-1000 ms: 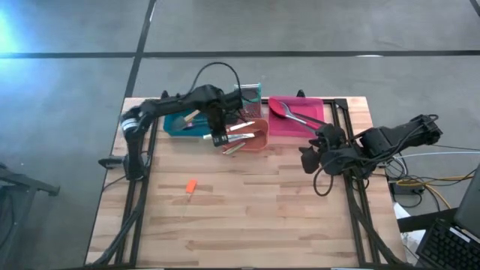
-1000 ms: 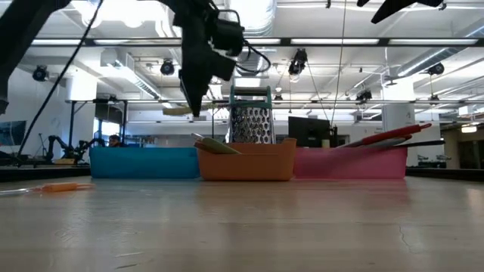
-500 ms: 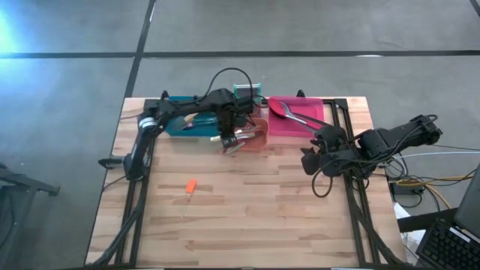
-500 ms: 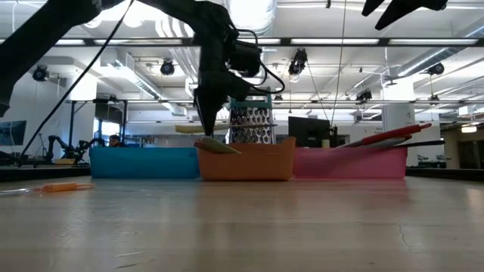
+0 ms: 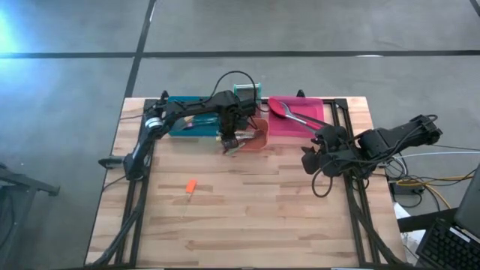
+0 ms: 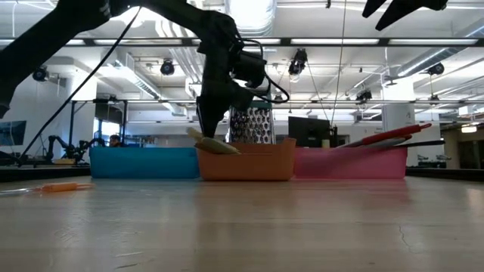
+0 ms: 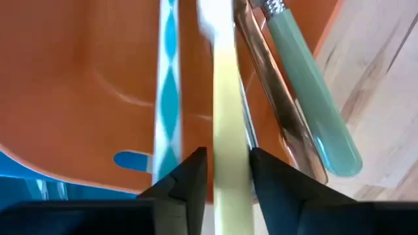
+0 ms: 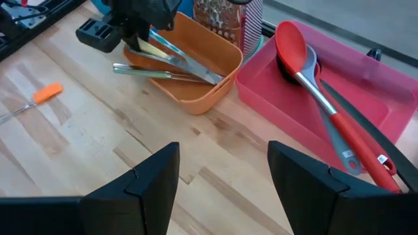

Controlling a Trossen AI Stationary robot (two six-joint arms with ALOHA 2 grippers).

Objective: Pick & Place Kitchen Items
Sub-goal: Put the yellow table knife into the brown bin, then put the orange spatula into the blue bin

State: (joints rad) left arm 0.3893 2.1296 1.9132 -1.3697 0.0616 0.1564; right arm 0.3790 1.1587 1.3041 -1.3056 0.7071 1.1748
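My left gripper is low over the near left end of the orange bin, opening around a pale yellow-handled utensil. In the bin beside it lie a blue-and-white patterned handle, a metal piece and a pale green handle that sticks out over the bin's rim. My right gripper waits open and empty near the table's right edge. A small orange-handled tool lies flat on the table, left of the middle. My left gripper is letting go of the pale yellow handle between its two fingers, which come from above and point steeply down into the bin. The handle runs on past the fingertips over the bin's floor. In the low view the utensil lies slanted at the bin's left rim.
A blue bin stands left of the orange one and a pink bin right of it, holding a long red spoon and a grey utensil. A teal-rimmed metal grater stands behind the orange bin. Bare wood lies in front.
My left gripper has gone down to low over the orange bin, carrying the yellow-handled utensil along. My right gripper has kept still.
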